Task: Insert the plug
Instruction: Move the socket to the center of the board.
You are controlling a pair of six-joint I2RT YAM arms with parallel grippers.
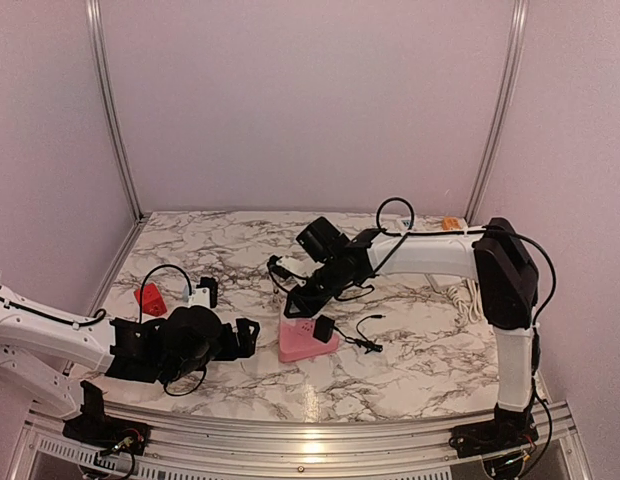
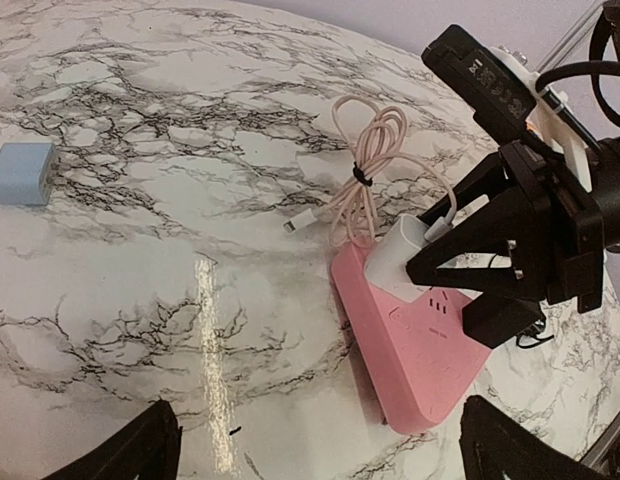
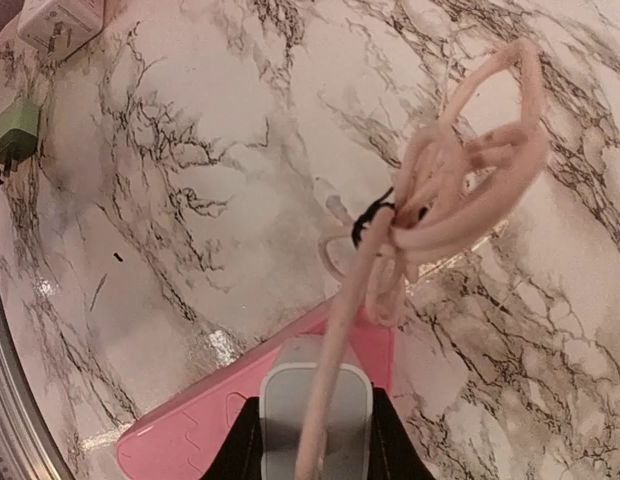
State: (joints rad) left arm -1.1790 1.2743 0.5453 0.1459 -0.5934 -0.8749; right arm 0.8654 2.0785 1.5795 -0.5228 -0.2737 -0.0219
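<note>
**Plug and Strip at the Right Pincer**

The plug (image 2: 395,252) sat between the right pincer's (image 2: 422,250) fingers, over the end of the power strip (image 2: 420,360) just below. The cable bundle (image 2: 365,165) lay on the table (image 2: 190,130) beyond the fingertips. The strip lay ahead of the left pincer (image 1: 248,338), and an adapter (image 2: 20,172) lay well apart to that pincer's left.

A marble-patterned desk (image 1: 420,375) carries a red piece (image 1: 150,298) at the left of the top view, a black adapter (image 1: 324,328) with a thin black lead (image 1: 370,343) near the centre, and a white cord (image 1: 470,298) at the right. A pale blue adapter (image 2: 20,172) lies at the left edge of the left wrist view
</note>
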